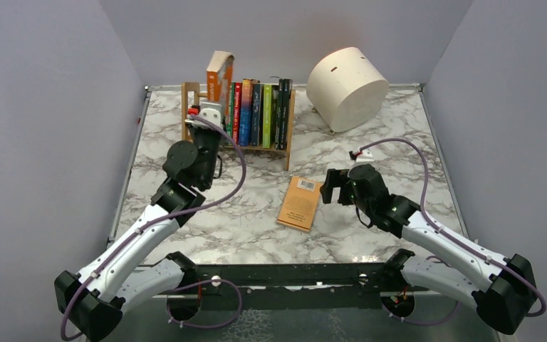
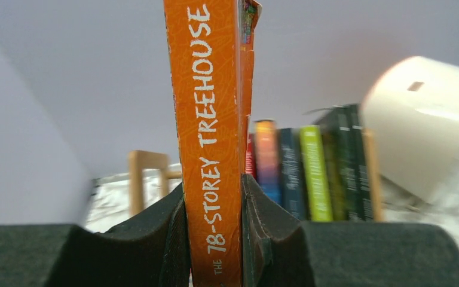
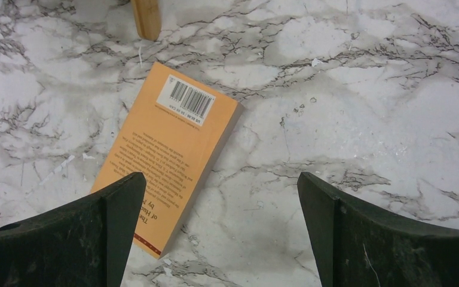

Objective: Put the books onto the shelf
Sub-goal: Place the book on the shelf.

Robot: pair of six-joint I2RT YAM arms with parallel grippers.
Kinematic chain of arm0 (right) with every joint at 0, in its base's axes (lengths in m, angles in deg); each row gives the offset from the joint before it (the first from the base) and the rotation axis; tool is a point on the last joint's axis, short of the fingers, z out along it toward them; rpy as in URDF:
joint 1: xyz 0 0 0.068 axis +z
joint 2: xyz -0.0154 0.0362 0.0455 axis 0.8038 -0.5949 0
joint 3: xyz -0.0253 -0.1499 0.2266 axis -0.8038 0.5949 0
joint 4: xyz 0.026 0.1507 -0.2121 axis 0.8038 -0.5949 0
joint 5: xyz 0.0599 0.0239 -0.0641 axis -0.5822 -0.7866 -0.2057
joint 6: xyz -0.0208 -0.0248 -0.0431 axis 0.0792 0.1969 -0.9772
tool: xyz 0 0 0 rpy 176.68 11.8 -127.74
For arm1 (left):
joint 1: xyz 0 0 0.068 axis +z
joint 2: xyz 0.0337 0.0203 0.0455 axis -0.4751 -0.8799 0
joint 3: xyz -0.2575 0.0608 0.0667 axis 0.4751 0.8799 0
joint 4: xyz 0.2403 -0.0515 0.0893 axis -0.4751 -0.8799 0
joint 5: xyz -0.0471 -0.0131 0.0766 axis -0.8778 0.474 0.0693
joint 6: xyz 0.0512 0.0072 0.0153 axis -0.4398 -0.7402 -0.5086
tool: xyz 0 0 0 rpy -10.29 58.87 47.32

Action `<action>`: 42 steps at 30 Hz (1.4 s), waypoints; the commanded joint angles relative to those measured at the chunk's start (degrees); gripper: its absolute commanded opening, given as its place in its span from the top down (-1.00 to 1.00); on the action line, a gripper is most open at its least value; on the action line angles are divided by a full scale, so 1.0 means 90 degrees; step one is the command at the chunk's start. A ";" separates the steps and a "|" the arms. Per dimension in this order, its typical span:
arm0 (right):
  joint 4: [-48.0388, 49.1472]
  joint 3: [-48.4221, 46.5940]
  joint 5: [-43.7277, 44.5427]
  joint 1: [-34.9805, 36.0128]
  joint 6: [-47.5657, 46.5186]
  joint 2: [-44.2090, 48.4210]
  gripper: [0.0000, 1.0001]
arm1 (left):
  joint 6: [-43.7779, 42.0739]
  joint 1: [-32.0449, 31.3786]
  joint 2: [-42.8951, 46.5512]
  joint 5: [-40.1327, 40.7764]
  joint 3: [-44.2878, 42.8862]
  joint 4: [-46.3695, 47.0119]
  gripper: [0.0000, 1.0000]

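Note:
My left gripper [image 1: 211,120] [image 2: 212,184] is shut on an orange book [image 1: 219,74] [image 2: 209,113], holding it upright by the lower spine at the left end of the shelf [image 1: 186,107] [image 2: 139,179]. It rises above the row. Several books [image 1: 260,114] [image 2: 314,173] stand in the shelf to its right, with red, blue, lime green and dark spines. Another orange book [image 1: 300,203] [image 3: 167,140] lies flat on the table, back cover up. My right gripper [image 1: 332,187] [image 3: 220,176] hangs open just right of it; its left finger overlaps the book's lower corner in the right wrist view.
A cream cylindrical drum [image 1: 347,87] [image 2: 424,119] lies on its side at the back right of the marble table [image 1: 242,228]. A wooden shelf leg [image 3: 147,18] shows at the top of the right wrist view. Grey walls enclose the table.

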 commanded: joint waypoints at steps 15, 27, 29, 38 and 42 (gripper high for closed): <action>0.0207 -0.0323 -0.0198 0.0037 -0.0440 -0.0630 -0.96 | 0.1034 0.3359 -0.1745 -0.2304 -0.0643 0.1109 1.00; 0.0414 -0.0402 -0.0213 0.0037 -0.0441 -0.1191 -0.96 | 0.1093 0.3592 -0.2590 -0.2651 -0.0551 0.1649 1.00; 0.0426 -0.0377 -0.0197 0.0037 -0.0443 -0.1199 -0.96 | 0.1094 0.3619 -0.2675 -0.2653 -0.0523 0.1691 1.00; 0.0537 -0.0293 -0.0218 0.0036 -0.0413 -0.1325 -0.96 | 0.1231 0.3645 -0.3008 -0.2847 -0.0348 0.1847 1.00; 0.0582 -0.0217 -0.0244 0.0037 -0.0391 -0.1331 -0.96 | 0.1269 0.3641 -0.3156 -0.2780 -0.0242 0.1895 1.00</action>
